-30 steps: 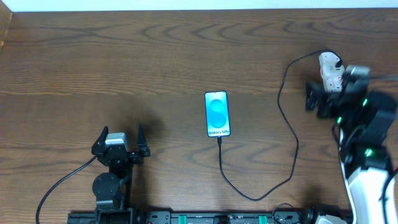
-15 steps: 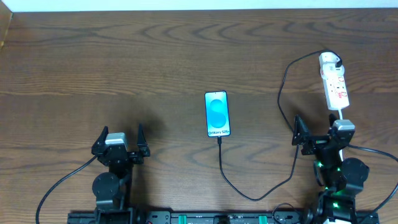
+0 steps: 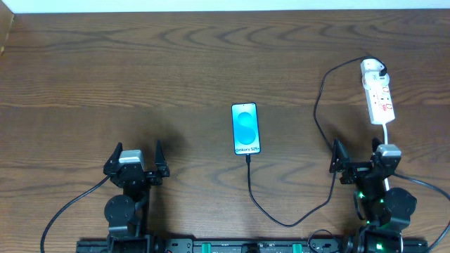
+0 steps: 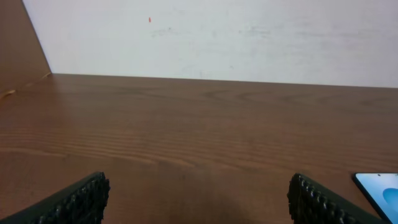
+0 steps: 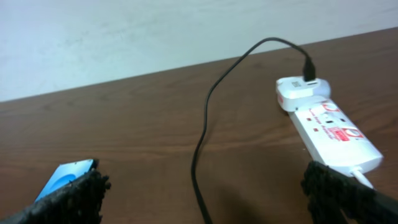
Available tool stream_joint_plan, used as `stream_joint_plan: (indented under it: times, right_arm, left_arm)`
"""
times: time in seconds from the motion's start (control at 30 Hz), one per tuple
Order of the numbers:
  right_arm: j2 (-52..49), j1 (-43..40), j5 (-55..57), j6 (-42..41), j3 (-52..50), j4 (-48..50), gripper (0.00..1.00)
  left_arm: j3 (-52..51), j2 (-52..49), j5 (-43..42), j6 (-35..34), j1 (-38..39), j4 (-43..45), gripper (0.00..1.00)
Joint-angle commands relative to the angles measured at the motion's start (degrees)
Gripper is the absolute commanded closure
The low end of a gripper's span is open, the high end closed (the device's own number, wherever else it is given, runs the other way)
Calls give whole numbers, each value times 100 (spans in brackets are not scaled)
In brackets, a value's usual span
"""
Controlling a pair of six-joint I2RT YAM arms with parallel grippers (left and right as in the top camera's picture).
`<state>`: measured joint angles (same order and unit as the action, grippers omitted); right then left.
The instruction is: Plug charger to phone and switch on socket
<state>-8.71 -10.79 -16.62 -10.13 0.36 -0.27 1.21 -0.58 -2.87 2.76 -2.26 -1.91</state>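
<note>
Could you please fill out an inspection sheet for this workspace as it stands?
Surface: brown wood-grain table, no spills seen.
Job's things: phone lies flat mid-table, screen lit; charger runs from its near edge to a white plug in the socket, far right; switch state too small to tell.
Clutter: nothing seen.
Tools: left tool and right tool both open, holding nothing.
Cables: the socket's white cord runs toward the right tool; a black arm cable trails at front left.
Surroundings: white wall behind the table.
</note>
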Motion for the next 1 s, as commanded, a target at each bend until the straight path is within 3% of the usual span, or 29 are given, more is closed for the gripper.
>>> stream_joint_plan:
  times: [0.0, 0.23, 0.47, 0.77, 0.97]
  right_arm:
    - [632, 39, 240, -52, -4, -295, 1]
    - [844, 214, 570, -50, -4, -308, 1]
    - [844, 1062, 1790, -76, -4, -404, 1]
    - [844, 1165, 1818, -195, -4, -402, 1]
    - [844, 1165, 1720, 166, -4, -407, 1]
  left_arm:
    - [-98, 35, 68, -46, -35, -212, 9]
    - [-98, 35, 68, -46, -35, -212, 8]
    - [-98, 35, 68, -46, -35, -212, 8]
    - [-98, 35, 68, -46, -35, -212, 8]
    - [-98, 35, 68, -46, -35, -212, 8]
